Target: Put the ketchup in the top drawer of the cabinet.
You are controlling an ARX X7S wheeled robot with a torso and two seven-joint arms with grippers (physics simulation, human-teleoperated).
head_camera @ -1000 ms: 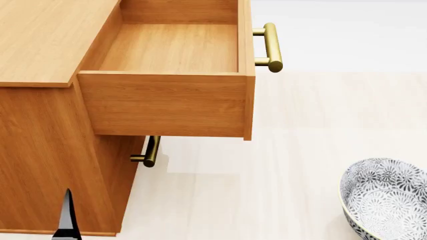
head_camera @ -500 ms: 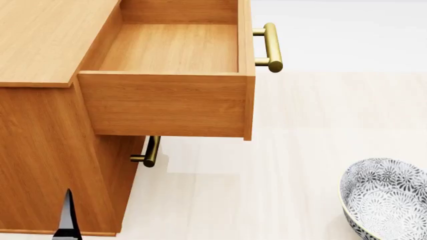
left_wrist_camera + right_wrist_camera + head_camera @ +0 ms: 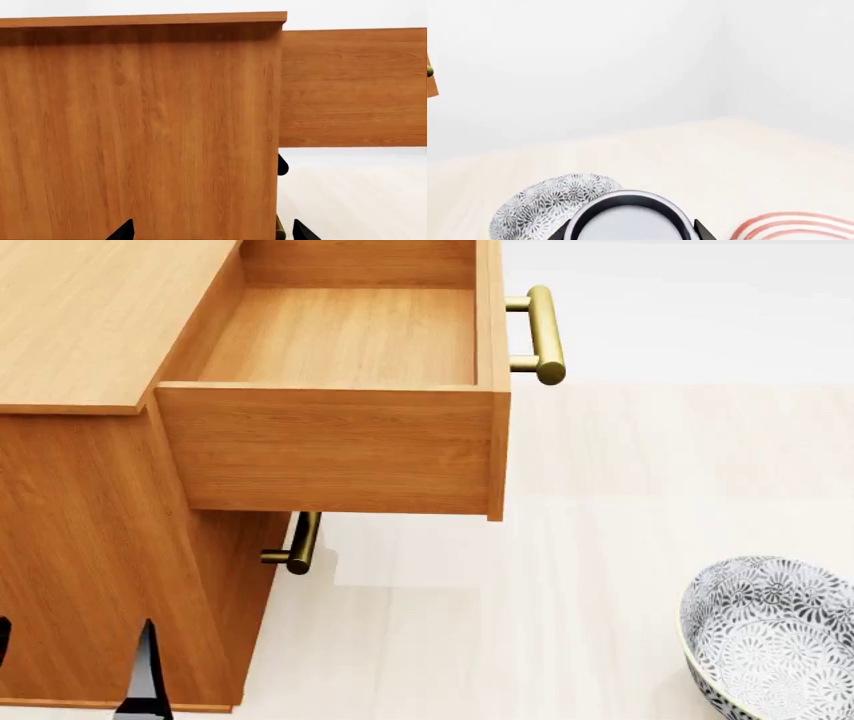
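Left arm pose: low beside the cabinet (image 3: 94,540), against its plain side wall; left claw (image 3: 213,236) pointed straight at that wall.
Left claw state: spread wide, two black fingertips (image 3: 123,232) far apart, nothing between them but the cabinet's side panel.
Right arm pose: out of the head view; seen only through its own wrist camera, well apart from the cabinet, of which just a corner shows at the frame's edge.
Right claw state: right claw (image 3: 630,236) pinching the ketchup can (image 3: 627,220), a black fingertip (image 3: 702,232) tight against each side of the lid.
Ketchup can place: in the right claw, far from the cabinet, not in the top drawer (image 3: 347,340).
Top drawer: pulled out from the cabinet's front, bare wooden floor inside, side wall facing the left claw.
Handles: brass bar (image 3: 538,335) on the top drawer's front; a like brass bar (image 3: 300,543) on the lower drawer, under the pulled-out box.
Bowl (image 3: 774,635): on the worktop (image 3: 601,540), well apart from the cabinet on its handle side; just behind the ketchup can in the right wrist view.
Striped thing (image 3: 790,226): pale with red curved bands, near the ketchup can, cut off by the frame, kind unclear.
In the way: open path above the drawer.
Materials: cabinet and drawer orange-brown wood grain, boxy, flat top; can lid smooth silver, round, dark rim; bowl grey-white, flower-patterned; worktop pale, faintly grained.
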